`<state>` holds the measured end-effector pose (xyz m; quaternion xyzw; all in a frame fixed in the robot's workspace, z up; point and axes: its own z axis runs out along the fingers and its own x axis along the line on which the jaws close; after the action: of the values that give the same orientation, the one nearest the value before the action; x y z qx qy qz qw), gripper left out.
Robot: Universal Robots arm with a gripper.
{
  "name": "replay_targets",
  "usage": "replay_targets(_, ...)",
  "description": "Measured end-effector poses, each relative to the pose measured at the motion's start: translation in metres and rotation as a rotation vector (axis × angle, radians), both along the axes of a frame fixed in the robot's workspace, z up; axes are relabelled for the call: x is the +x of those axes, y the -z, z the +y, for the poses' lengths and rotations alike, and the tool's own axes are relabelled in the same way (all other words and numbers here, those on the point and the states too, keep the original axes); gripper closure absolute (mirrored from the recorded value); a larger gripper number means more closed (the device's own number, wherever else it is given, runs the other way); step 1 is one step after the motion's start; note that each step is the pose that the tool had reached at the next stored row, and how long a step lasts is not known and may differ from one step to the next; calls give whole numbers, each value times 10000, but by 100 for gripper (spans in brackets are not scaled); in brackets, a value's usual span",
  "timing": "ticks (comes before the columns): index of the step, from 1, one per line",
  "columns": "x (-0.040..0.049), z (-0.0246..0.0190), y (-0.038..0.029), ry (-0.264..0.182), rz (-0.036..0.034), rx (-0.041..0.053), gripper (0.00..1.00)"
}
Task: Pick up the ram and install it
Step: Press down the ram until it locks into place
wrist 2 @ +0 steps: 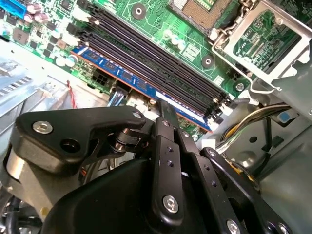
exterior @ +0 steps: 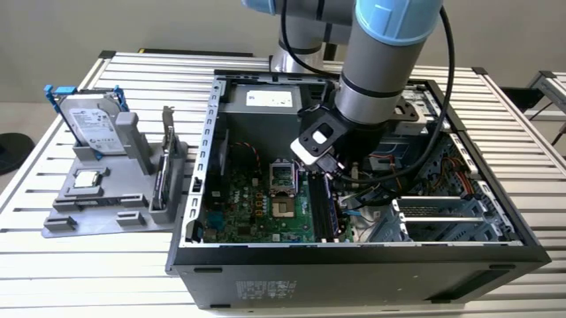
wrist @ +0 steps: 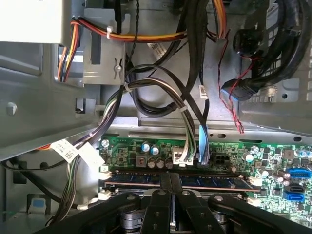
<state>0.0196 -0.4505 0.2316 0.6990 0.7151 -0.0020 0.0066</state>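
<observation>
– One ram (wrist: 214, 182), is that right? Where does it sit?

– One, yes. It stands on edge in a memory slot on the motherboard (exterior: 256, 205), inside the open computer case (exterior: 354, 278). In both wrist views its blue face and row of chips run along the slot. I cannot tell whether it is pressed fully home.

– And the gripper (wrist: 171, 181)?

– Right on it. In the first wrist view the two black fingers (wrist: 161, 195) come down at about the middle of the stick, and the jaws stand narrow, pinched on its upper edge.

– What lies beside the stick?

– Several dark memory slots (wrist 2: 146, 48) run parallel to it, just beside it, toward the processor socket (wrist 2: 204, 7). That socket has its metal frame swung up.

– Anything on its other side?

– Bundled cables (wrist: 161, 87), black, white and orange, hang across the grey case wall, and one plug sits on the board's edge close to the stick.

– And outside the case?

– On the slatted table (exterior: 89, 265), at the exterior view's left, there is a grey holder (exterior: 115, 212). A silver hard drive (exterior: 89, 122) with a blue-handled bracket stands upright in it, and a small square processor chip (exterior: 86, 179) lies flat just in front of the drive. Both are well apart from the arm.
</observation>
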Motion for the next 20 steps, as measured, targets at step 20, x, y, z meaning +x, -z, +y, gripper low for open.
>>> replay_targets(20, -12, 10, 160, 6, 4, -17, 100)
